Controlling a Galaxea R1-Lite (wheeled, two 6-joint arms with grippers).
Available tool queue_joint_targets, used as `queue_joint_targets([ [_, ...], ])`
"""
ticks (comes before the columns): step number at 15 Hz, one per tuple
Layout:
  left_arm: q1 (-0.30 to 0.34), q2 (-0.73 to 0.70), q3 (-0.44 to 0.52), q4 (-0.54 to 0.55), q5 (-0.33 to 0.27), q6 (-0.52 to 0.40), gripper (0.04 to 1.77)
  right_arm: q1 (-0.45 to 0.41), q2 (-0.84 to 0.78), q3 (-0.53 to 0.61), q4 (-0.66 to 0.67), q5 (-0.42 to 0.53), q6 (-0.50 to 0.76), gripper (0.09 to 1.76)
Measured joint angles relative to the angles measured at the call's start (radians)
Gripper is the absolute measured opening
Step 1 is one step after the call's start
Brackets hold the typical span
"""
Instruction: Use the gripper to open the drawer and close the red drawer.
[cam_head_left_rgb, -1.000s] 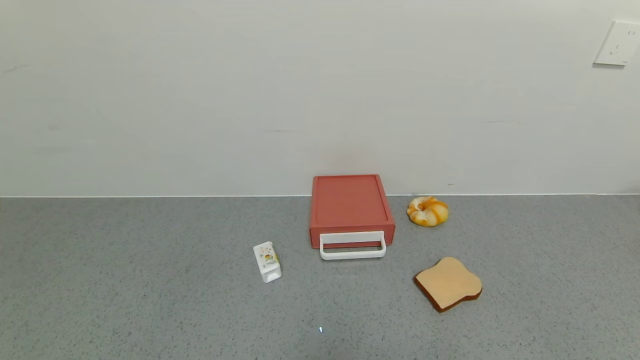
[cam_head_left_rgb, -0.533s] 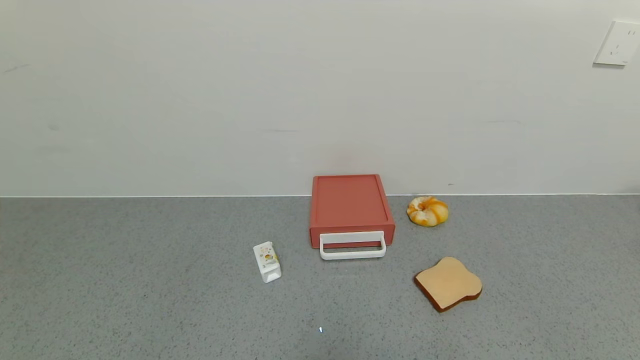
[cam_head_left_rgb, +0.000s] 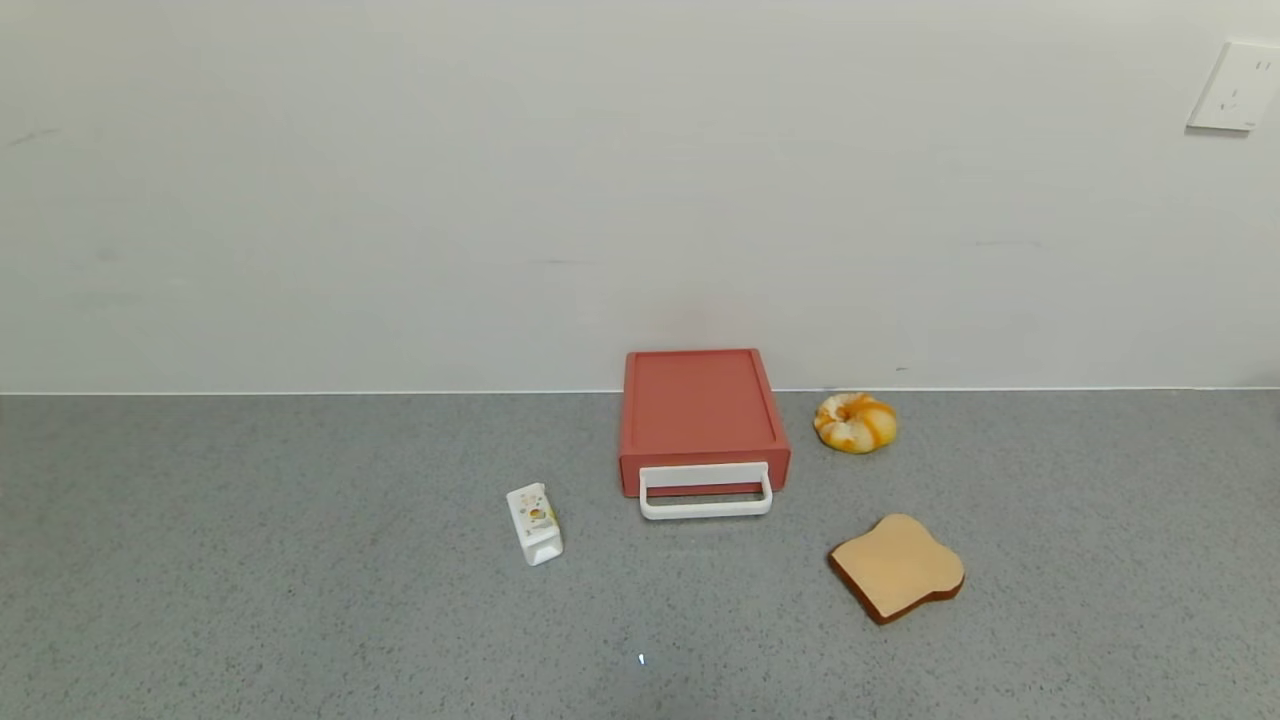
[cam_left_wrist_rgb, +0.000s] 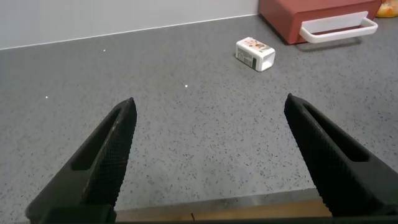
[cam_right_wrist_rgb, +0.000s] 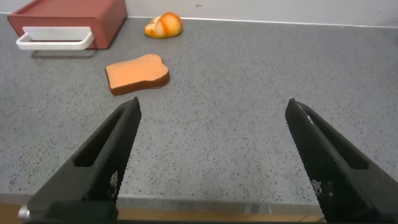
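The red drawer is a flat brick-red box against the back wall, its tray pushed in and its white loop handle facing me. It also shows far off in the left wrist view and the right wrist view. Neither arm appears in the head view. My left gripper hangs open over the counter's near edge, nothing between its fingers. My right gripper is open too, above the near edge, well short of the drawer.
A small white carton lies left of the drawer's front. A toast slice lies to its front right and a glazed bun beside its right wall. The grey counter ends at the white wall behind.
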Motion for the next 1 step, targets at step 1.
queue_joint_targets([
  [1,0.000,0.000,0.000,0.001,0.001,-0.005,1.72,0.000,0.000,0.000,0.000,0.000,0.000,1.71],
])
